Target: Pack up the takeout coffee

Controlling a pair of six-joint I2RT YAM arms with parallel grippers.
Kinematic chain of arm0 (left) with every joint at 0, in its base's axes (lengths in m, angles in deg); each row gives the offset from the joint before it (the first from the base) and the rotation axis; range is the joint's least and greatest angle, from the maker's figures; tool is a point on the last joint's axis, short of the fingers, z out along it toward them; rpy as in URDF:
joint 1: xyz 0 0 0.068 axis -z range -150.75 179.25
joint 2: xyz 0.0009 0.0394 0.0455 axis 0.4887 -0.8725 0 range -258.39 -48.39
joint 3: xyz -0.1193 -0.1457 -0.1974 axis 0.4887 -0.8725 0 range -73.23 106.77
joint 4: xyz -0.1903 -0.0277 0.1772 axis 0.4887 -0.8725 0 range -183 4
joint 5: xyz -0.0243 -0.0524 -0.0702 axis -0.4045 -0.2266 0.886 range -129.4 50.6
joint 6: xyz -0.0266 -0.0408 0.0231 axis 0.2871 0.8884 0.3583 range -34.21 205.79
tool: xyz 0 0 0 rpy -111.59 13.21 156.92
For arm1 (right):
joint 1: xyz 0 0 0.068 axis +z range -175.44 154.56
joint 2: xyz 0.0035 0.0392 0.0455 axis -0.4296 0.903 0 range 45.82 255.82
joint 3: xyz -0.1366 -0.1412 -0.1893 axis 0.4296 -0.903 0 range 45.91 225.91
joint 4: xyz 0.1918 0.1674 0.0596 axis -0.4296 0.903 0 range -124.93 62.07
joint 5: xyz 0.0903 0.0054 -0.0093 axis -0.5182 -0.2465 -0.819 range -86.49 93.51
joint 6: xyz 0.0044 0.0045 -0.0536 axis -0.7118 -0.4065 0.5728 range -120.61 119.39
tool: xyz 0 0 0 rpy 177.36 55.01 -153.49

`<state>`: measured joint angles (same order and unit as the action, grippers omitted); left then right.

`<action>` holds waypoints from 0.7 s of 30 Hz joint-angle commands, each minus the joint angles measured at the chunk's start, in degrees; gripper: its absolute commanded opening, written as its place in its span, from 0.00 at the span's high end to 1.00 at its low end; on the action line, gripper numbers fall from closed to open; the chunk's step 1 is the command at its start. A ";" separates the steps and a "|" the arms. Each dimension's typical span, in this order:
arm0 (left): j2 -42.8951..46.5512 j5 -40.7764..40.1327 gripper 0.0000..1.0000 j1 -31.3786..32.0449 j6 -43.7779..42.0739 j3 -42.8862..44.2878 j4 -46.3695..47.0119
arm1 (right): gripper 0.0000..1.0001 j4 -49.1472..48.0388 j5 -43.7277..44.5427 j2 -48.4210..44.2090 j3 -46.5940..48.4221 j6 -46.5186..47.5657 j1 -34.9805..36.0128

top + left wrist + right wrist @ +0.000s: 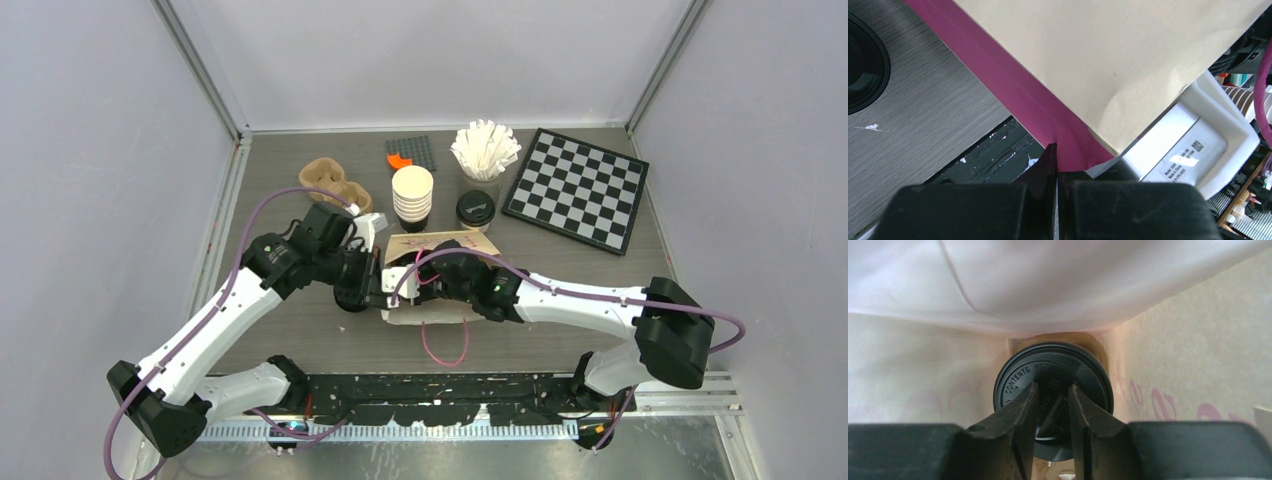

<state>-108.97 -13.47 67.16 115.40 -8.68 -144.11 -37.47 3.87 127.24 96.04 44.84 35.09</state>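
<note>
Near the front edge of the counter (pixel 300 340), a paper bag (pixel 440 300) stands upright. The left claw (pixel 1057 165) is clenched on the bag's pink edge and holds it. The right claw (pixel 1052 410) reaches deep into the bag and opens just above the black lid of a coffee cup (pixel 1053 385). This looks like the packing step. Next, the claw likely needs to slide out gently. Farther back, near the middle, a second lidded cup (pixel 475 210) waits beside a stack of bare cups (pixel 412 195).

White arm links (pixel 215 330), black joints and bases (boxy), looping purple cables (pixel 270 205), black wedge fingers (pixel 1018 415).
</note>
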 commanded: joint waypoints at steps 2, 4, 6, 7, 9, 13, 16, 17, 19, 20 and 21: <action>1.49 3.77 1.00 0.53 0.49 0.54 1.77 | 0.62 4.74 1.96 -0.92 3.23 -1.25 -0.25; 1.44 3.68 1.00 0.51 0.55 0.82 1.72 | 0.61 7.38 0.83 -2.10 4.04 -1.94 -0.31; 1.28 3.71 1.00 0.52 0.75 1.18 1.62 | 0.59 9.71 0.46 -3.49 4.62 -2.85 -0.25; 1.19 3.83 1.00 0.54 0.79 1.37 1.53 | 0.58 11.00 0.43 -4.29 4.89 -3.26 -0.25; 0.99 4.24 1.00 0.50 1.10 1.91 1.56 | 0.56 13.68 -2.01 -5.67 5.58 -4.01 -0.24; 0.58 4.66 1.00 0.50 1.87 3.10 1.59 | 0.55 19.45 -3.66 -9.24 8.04 -6.28 -0.32; 0.25 5.61 1.00 0.50 2.49 3.77 1.88 | 0.55 24.12 -4.40 -10.54 10.23 -8.01 -0.25; 0.08 5.90 1.00 0.54 2.61 4.00 2.05 | 0.55 25.32 -4.68 -10.74 10.57 -8.53 -0.30; -0.30 6.63 1.00 0.52 3.07 4.55 2.15 | 0.55 26.13 -4.96 -11.59 10.54 -9.39 -0.27; -0.53 7.15 1.00 0.53 3.43 4.79 2.14 | 0.55 26.25 -5.01 -12.12 10.51 -9.82 -0.25; -0.63 7.37 1.00 0.50 3.75 5.01 2.15 | 0.55 26.46 -5.02 -12.76 10.77 -10.53 -0.23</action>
<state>-109.14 -9.62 67.45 117.52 -6.49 -143.54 -14.72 0.29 117.34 104.63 37.80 35.07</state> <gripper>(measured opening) 0.007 0.452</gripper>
